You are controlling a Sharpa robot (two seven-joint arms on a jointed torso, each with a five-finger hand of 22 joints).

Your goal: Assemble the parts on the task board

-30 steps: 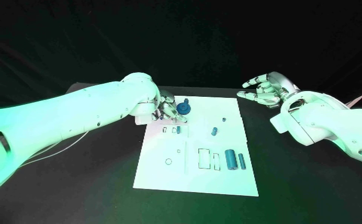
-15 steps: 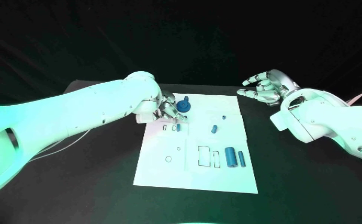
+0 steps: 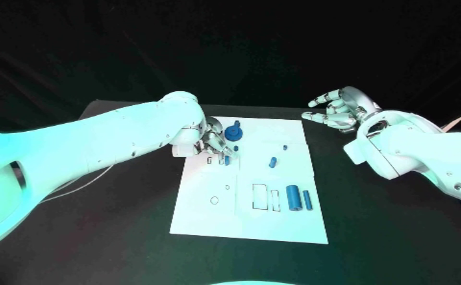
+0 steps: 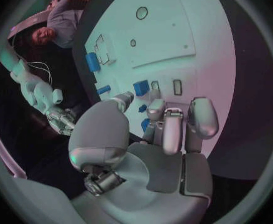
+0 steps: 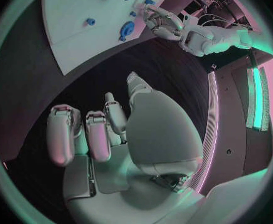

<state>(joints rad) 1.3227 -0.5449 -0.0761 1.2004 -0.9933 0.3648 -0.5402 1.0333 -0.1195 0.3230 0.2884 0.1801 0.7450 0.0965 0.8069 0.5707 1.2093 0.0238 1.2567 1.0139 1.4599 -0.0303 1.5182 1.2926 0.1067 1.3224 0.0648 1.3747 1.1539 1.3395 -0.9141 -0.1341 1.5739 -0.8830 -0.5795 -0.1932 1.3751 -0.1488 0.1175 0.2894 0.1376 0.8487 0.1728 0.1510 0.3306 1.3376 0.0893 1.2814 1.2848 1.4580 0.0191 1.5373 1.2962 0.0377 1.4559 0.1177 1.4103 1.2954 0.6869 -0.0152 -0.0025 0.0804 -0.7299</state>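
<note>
task board [image 3: 252,222] white, black rectangle and circle outlines printed on it; parts blue: gear-shaped piece [image 3: 234,134], wide cylinder [image 3: 293,198], slim cylinder [image 3: 308,199], small peg [image 3: 273,162]; table [image 3: 125,232] black; both arms white; left robot hand [image 3: 213,142] and right robot hand [image 3: 333,113] silver

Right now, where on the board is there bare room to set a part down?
The near end of the task board, below the two blue cylinders lying flat, is bare. So is the strip along its right edge. The far left corner is crowded: the left hand hovers by the blue gear.
</note>
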